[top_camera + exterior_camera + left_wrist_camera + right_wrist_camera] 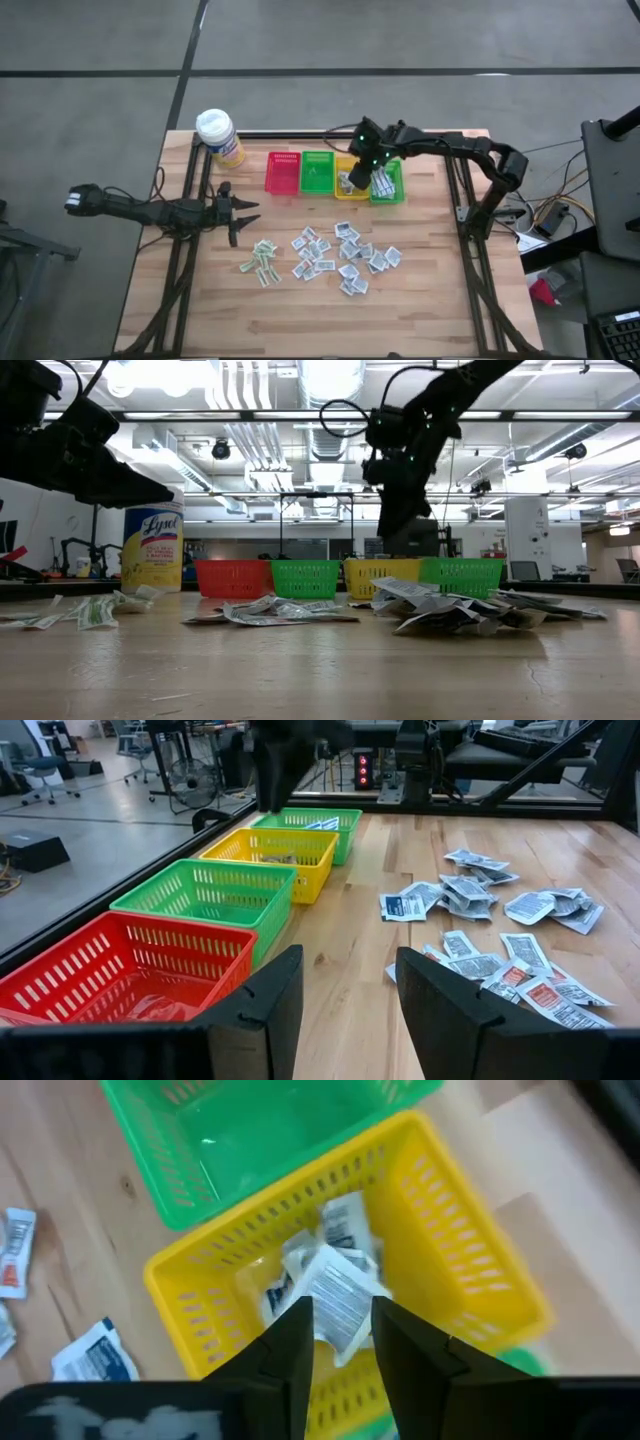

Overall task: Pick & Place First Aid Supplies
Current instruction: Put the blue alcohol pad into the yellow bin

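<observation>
Nearest the front of the wooden tabletop [420, 320], the first aid supplies [335, 255] lie scattered in a loose band of small flat paper packets, white with grey-blue print. A smaller cluster of green-printed packets [262, 262] sits at the left end of that band.

Just behind it on the left, the left end effector [240, 213] hangs over the tabletop with its two dark fingers [270, 1005] apart and nothing between them. It points across the wood toward the packets and the baskets.

Farther back stands a row of four plastic baskets, side by side. From left to right in the high view they are a red basket [282, 173], a green basket [318, 172], a yellow basket [349, 190] and a second green basket [388, 185].

The right end effector [342, 1325] hovers above the yellow basket, fingers parted with a gap between them. Directly below it several packets [335, 1275] lie in a small heap inside the yellow basket; the fingertips are clear of the heap. More packets show in the second green basket.

At the far left corner stands a yellow bottle with a white cap [220, 137].
</observation>
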